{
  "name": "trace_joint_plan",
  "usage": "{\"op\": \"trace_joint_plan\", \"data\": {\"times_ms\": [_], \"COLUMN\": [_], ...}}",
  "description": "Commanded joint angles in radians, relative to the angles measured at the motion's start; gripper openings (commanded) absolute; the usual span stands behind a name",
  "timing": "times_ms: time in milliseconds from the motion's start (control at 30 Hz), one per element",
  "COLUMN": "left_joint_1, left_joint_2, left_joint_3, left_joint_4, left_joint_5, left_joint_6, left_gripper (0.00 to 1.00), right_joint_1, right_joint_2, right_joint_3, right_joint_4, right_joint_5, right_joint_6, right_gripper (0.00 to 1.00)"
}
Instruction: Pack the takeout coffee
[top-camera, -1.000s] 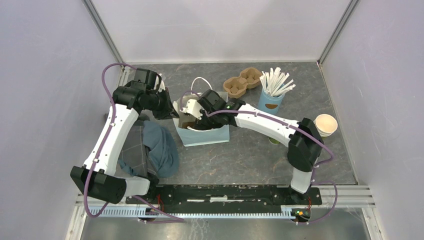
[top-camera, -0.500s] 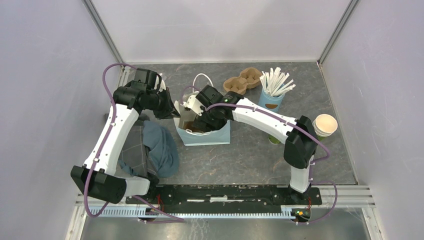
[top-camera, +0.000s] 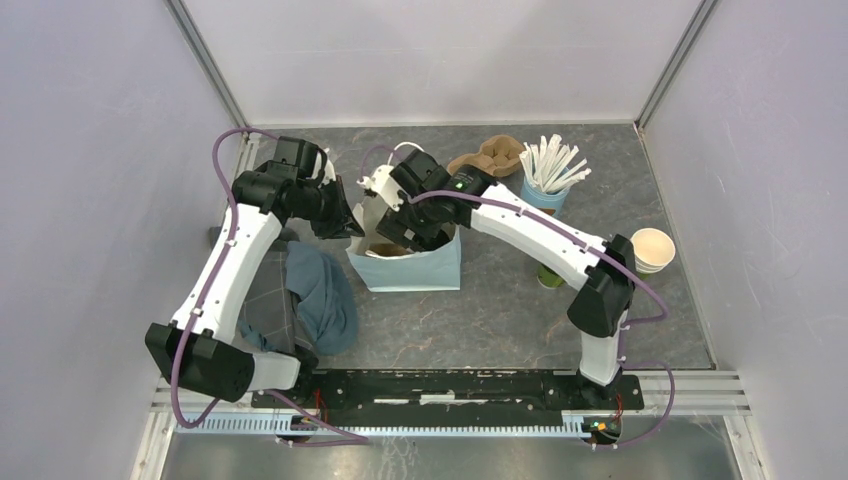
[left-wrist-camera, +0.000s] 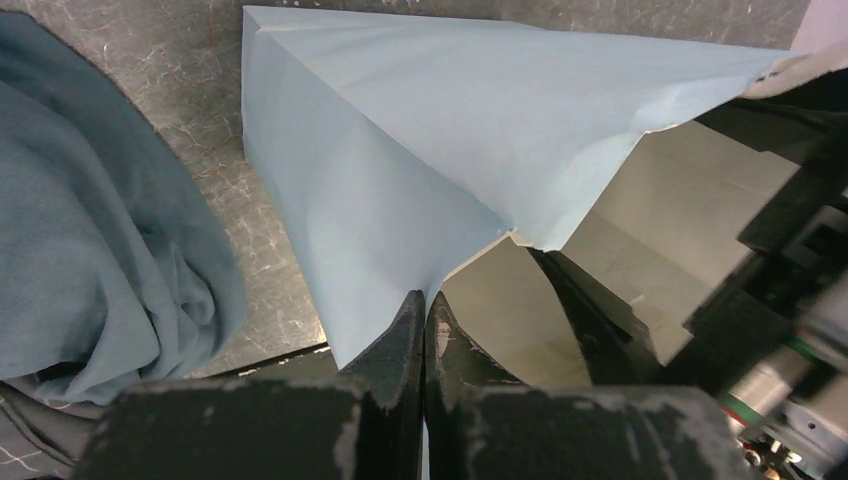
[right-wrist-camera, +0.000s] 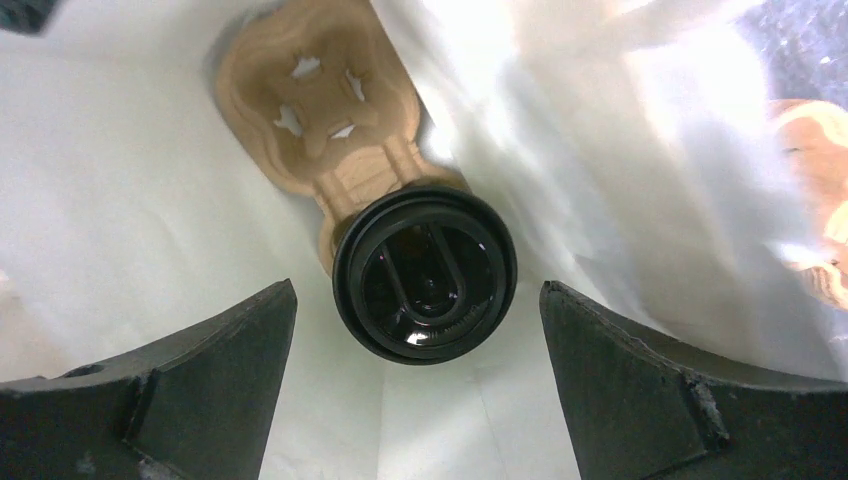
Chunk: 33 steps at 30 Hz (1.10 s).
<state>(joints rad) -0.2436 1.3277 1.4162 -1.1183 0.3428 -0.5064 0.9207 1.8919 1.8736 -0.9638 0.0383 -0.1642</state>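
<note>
Takeout coffee (right-wrist-camera: 425, 275) inside the blue bag (top-camera: 412, 270); my left gripper (top-camera: 347, 222) pinches the rim, my right gripper (top-camera: 402, 238) is spread wide.

Top view: my left gripper sits at the bag's left rim and my right gripper is down in the bag's mouth, hiding the coffee. A grey-blue cloth (top-camera: 322, 297) lies left of the bag, and a cup of white sticks (top-camera: 545, 190) stands behind it to the right.

Left wrist view: my fingers (left-wrist-camera: 400, 335) are pressed together on the bag's paper edge, with the bag's pale interior open beyond them.

Right wrist view: my two fingers (right-wrist-camera: 215, 375) stand far apart, touching nothing. Between them the coffee is upright inside the bag, black lid up. It sits in one well of a brown cardboard carrier (right-wrist-camera: 315, 105).
</note>
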Motion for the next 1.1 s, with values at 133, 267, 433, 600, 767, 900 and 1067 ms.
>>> {"op": "trace_joint_plan", "data": {"times_ms": [133,267,433,600,767,900,1067], "left_joint_1": [0.004,0.004,0.004,0.004,0.004,0.004,0.004], "left_joint_2": [0.022,0.028,0.029,0.010,-0.039,-0.083,-0.130], "left_joint_3": [0.009,0.024,0.031,0.060,0.035,0.016,-0.038], "left_joint_4": [-0.005,-0.018,-0.028,-0.042,-0.018,0.007,0.044], "left_joint_5": [0.002,-0.001,0.002,0.027,0.073,0.112,0.124], "left_joint_6": [0.046,0.050,0.045,0.026,-0.031,-0.101,-0.151], "left_gripper": [0.02,0.02,0.08,0.35,0.60,0.64,0.61], "right_joint_1": [-0.003,-0.002,-0.008,-0.078,-0.222,-0.257,-0.257], "right_joint_2": [-0.125,-0.205,-0.341,-0.467,-0.620,-0.697,-0.786], "right_joint_3": [0.078,0.056,0.042,0.004,-0.184,-0.327,-0.618], "right_joint_4": [0.044,0.120,0.243,0.244,0.133,0.025,0.080], "right_joint_5": [0.020,-0.001,0.037,0.120,0.153,0.127,-0.016], "right_joint_6": [0.098,0.114,0.141,0.284,0.394,0.391,0.420], "right_gripper": [0.98,0.98,0.98,0.98,0.98,0.98,0.98]}}
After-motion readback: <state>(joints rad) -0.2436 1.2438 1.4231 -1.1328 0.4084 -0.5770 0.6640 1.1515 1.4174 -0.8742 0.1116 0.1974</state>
